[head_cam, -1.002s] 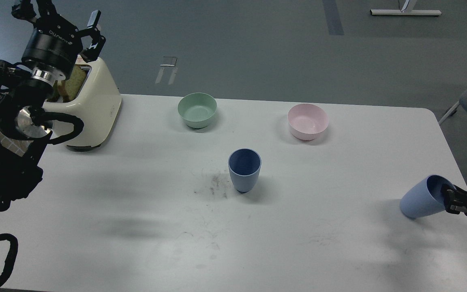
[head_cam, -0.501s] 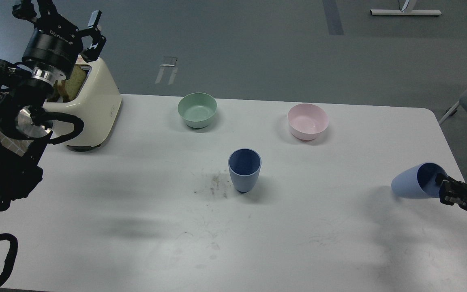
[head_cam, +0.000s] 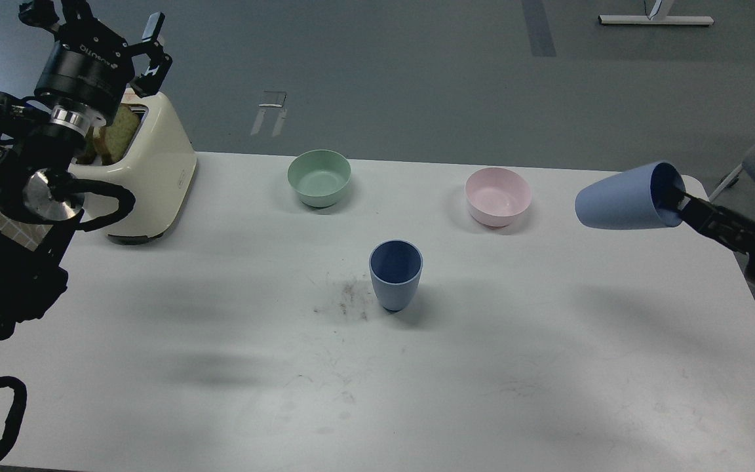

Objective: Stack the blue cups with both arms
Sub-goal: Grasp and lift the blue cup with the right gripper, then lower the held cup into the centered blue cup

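The right hand (head_cam: 674, 196) is clamped on the rim of one cup (head_cam: 623, 196), holding it on its side above the tabletop (head_cam: 220, 341), base pointing left, near the pink bowl (head_cam: 497, 196). The other cup (head_cam: 395, 275) stands upright mid-tabletop. The left hand (head_cam: 99, 29) is raised above the toaster (head_cam: 148, 177), fingers seemingly apart.

Grey floor (head_cam: 417, 78) (dark stripe), white table (head_cam: 220, 393)
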Controlling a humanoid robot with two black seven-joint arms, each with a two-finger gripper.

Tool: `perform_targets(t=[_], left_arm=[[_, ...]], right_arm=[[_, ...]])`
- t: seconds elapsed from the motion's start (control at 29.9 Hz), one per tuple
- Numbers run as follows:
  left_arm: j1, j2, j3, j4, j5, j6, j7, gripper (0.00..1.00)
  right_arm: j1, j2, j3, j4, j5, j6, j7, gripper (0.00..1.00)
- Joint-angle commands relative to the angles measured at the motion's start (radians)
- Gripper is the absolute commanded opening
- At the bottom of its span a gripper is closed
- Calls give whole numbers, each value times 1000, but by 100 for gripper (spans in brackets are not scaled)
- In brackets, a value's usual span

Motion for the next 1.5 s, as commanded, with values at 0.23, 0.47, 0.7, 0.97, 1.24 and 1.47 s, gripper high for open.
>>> perform_targets(t=[0.23, 0.47, 0.7, 0.97, 1.24, 1.47], left_arm=[[0, 2, 2, 0, 2, -1, 0, 98], [-1, 3, 2, 0, 2, 1, 0, 98], [-4, 3, 2, 0, 2, 1, 0, 98], [-15, -4, 4, 0, 3, -1, 2, 98], [-15, -12, 4, 0, 6, 1, 5, 98], [-14, -11, 4, 0, 6, -1, 5, 98]], right_arm=[[389, 56, -393, -24, -5, 1, -44, 0], [578, 56, -664, -39, -6, 1, -99, 0], [664, 69, -745, -39, -3, 1, -147, 0], [716, 143, -767, -39, -6, 1, -217, 0], [777, 140, -886, -33, -5, 1, -228, 0], [767, 141, -959, -45, -38, 1, -230, 0]])
